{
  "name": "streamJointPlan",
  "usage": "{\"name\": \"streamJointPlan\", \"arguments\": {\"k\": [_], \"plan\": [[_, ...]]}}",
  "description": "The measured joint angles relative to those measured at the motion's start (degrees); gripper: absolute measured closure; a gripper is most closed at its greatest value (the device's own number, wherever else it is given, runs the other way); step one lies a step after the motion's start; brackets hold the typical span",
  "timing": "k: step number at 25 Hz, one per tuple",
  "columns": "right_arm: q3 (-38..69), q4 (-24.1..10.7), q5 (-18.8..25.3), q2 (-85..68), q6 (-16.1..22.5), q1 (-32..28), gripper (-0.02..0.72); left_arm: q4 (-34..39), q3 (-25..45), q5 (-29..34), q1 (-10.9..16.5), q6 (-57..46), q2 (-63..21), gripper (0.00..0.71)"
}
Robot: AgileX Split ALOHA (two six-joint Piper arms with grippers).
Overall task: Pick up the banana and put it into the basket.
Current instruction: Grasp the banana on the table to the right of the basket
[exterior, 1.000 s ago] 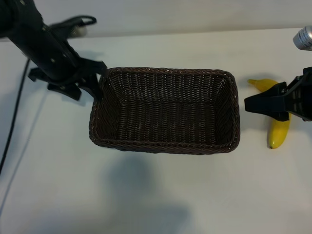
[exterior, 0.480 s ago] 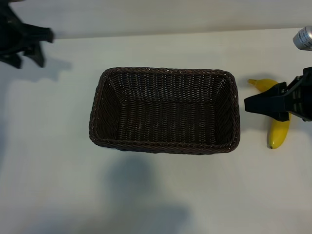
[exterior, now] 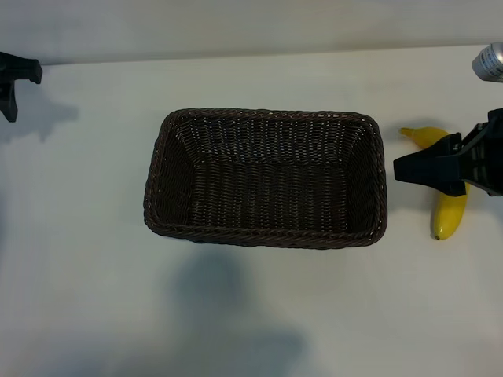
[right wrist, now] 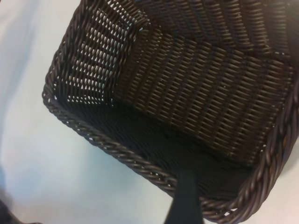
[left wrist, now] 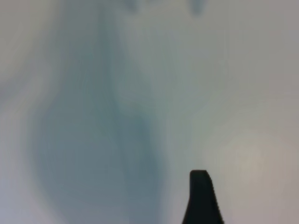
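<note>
Tabletop [exterior: 86, 306]: smooth, matte white, lit from above.
Basket [exterior: 265, 118]: rectangular dark brown woven wicker, sloping sides, rolled rim, mid-tabletop, nothing inside.
Banana [exterior: 449, 216]: curved, glossy yellow, on the tabletop just right of the basket.
Right gripper [exterior: 428, 167]: black fingers spread, holding nothing, over the banana.
Left gripper [exterior: 16, 78]: far left edge, fingers spread, holding nothing.
</note>
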Motion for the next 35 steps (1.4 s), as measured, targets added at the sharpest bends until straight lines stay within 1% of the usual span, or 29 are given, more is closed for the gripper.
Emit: {"name": "streamJointPlan", "arguments": {"k": [4,7,9,14,25,30,35], "plan": [[0.0,0.0,0.1,0.0,0.0,0.0,0.109,0.0,0.0,0.0,0.0,1.3,-3.5,0.19],[0.0,0.0,0.1,0.0,0.0,0.0,0.109,0.0,0.3,0.0,0.0,2.0,-7.8,0.19],[0.0,0.0,0.1,0.0,0.0,0.0,0.109,0.0,1.9,0.0,0.0,2.0,-11.6,0.19],[0.0,0.0,0.1,0.0,0.1,0.0,0.109,0.3,11.5,0.0,0.0,2.0,-22.5,0.19],[0.0,0.0,0.1,0.0,0.2,0.0,0.109,0.0,33.7,-0.2,0.0,0.6,-50.6,0.19],[0.0,0.0,0.1,0.0,0.4,0.0,0.109,-0.7,43.6,-2.7,0.0,-0.8,-63.9,0.19],[0.0,0.0,0.1,0.0,0.4,0.0,0.109,-3.5,51.8,-5.4,0.0,-1.6,-72.6,0.19]]}}
